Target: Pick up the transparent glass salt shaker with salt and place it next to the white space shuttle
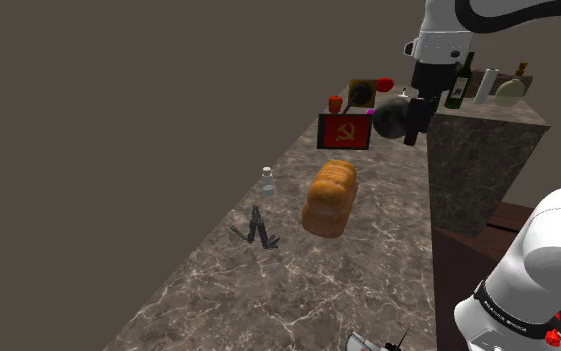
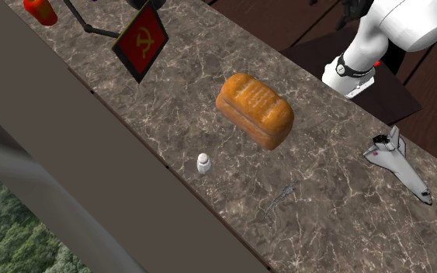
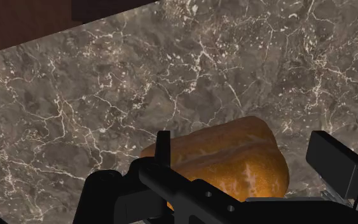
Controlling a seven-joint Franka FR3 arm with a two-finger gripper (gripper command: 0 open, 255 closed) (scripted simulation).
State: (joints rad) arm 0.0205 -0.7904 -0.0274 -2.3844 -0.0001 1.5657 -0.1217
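Observation:
The salt shaker (image 1: 267, 180) (image 2: 203, 164), small and clear with a white cap, stands upright near the counter's edge by the wall. The white space shuttle (image 2: 399, 163) lies at the counter's other end, near the arm's base; its tip shows at the shoulder view's bottom edge (image 1: 376, 344). My black gripper (image 1: 396, 118) (image 3: 247, 159) hangs high above the counter, open, with nothing between its fingers. In the wrist view it looks down on the bread loaf (image 3: 234, 159). The shaker is well off to the side of the gripper, beyond the loaf.
A brown bread loaf (image 1: 330, 197) (image 2: 255, 109) lies mid-counter between shaker and gripper. A dark multi-tool (image 1: 255, 231) (image 2: 279, 199) lies near the shaker. A red framed flag (image 1: 345, 132) (image 2: 140, 41) stands further back. Bottles (image 1: 459, 82) sit on the counter's far side section.

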